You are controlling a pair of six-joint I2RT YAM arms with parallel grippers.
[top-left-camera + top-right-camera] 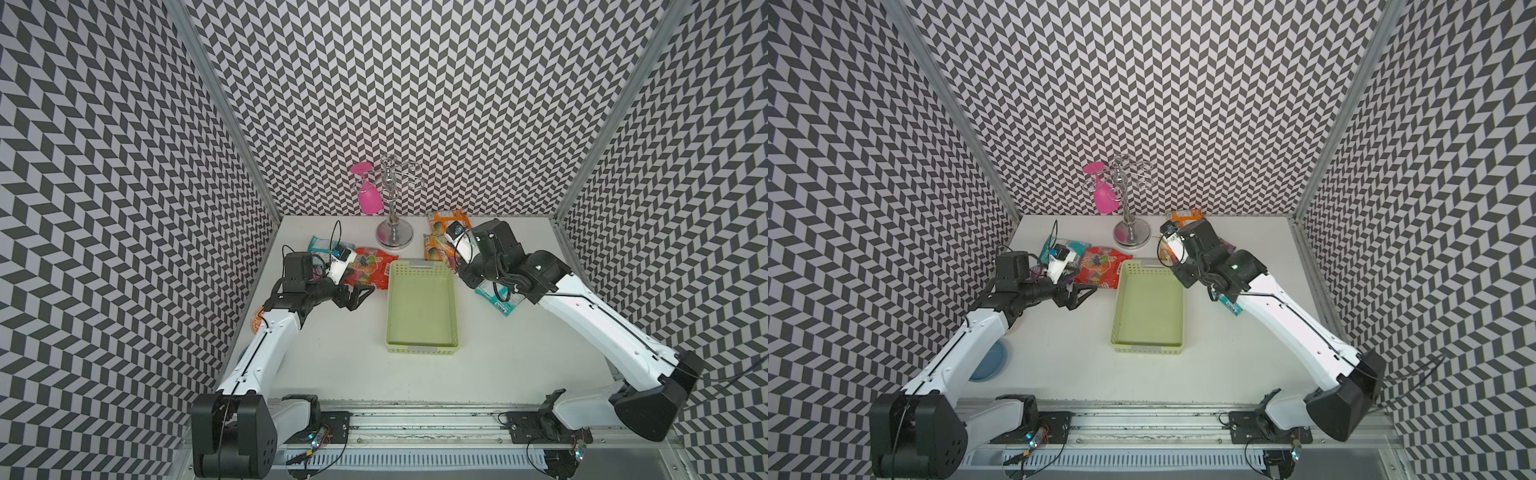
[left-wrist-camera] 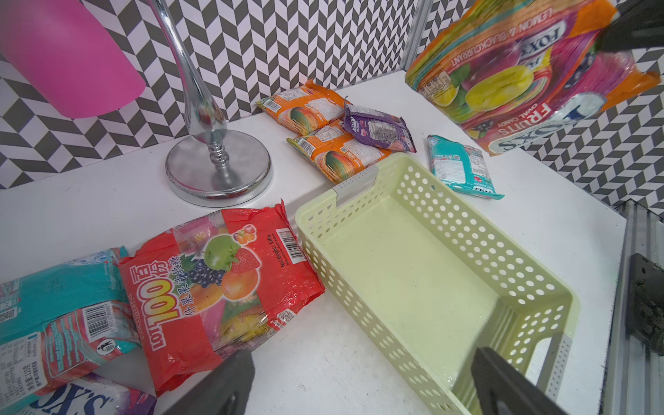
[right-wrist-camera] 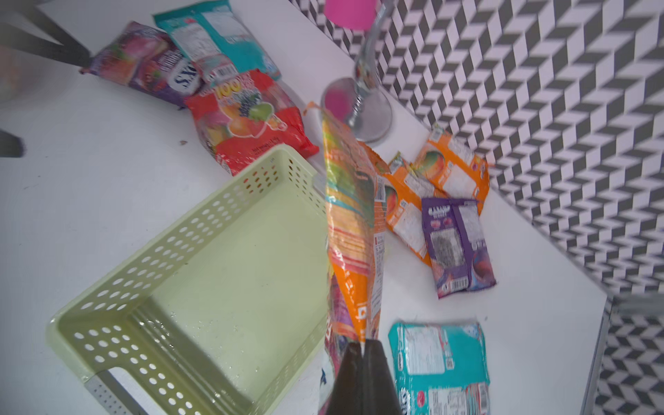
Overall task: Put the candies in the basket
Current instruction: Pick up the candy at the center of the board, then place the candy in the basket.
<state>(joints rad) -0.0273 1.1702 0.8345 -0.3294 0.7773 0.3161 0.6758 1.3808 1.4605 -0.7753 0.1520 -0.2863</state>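
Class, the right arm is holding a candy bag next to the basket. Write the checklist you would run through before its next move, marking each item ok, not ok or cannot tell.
1. Grip firm: ok. The right gripper is shut on an edge of the Fox's bag.
2. Bag clear of the table: ok. It hangs free in the left wrist view.
3. Room in the basket: ok. Nothing lies in it.
4. Bag over the basket: not ok. It hangs by the rim, not over the middle.
5. Left gripper out of the way: ok. It is open, beside the red bag, apart from the basket.
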